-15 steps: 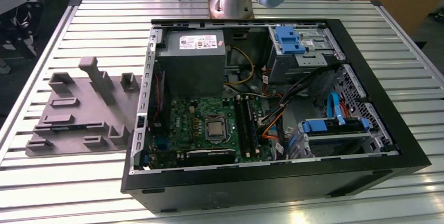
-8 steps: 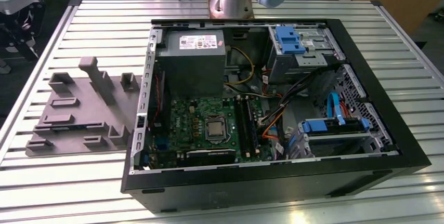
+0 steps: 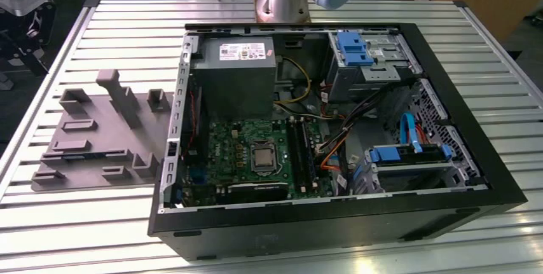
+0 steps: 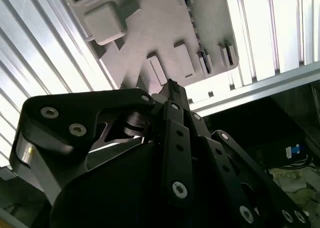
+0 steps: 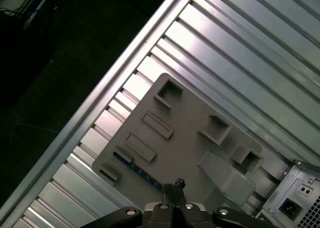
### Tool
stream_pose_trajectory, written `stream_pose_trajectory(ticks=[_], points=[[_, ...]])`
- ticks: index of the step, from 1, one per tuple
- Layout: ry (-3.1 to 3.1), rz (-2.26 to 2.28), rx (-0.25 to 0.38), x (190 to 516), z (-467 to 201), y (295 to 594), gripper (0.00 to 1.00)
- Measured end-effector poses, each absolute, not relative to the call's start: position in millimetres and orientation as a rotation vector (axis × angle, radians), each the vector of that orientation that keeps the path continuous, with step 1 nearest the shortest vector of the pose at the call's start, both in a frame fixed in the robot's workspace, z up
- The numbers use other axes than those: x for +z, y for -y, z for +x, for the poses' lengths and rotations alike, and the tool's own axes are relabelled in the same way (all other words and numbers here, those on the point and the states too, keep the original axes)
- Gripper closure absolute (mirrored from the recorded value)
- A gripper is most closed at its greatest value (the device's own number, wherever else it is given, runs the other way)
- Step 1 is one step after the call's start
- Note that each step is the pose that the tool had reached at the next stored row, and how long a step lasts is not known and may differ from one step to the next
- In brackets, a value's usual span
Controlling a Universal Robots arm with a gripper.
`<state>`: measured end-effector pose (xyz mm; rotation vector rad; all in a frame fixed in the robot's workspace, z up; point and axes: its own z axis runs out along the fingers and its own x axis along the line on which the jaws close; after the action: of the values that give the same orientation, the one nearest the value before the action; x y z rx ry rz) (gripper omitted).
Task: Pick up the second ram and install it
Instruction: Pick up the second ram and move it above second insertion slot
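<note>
My gripper (image 5: 175, 184) hung closed and empty near one end of the second ram (image 5: 137, 169), which sat in a slot along one edge of the grey tray (image 5: 185, 138). Bare table (image 5: 240, 52) slats lay open beyond that edge, and the computer case (image 3: 339, 220) stood just beside the tray.

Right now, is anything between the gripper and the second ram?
Nothing visible does. In the first wrist view the second ram lies uncovered along the edge of the grey fixture, and the gripper hangs by one end of it with nothing between them.
</note>
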<state>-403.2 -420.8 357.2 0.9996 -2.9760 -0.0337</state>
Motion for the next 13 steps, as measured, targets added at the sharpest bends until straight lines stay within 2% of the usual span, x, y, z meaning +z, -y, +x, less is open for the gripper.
stream_pose_trajectory(ticks=[13], points=[[2.909,1.176,-0.033,356.7,-403.2,420.8,0.89]])
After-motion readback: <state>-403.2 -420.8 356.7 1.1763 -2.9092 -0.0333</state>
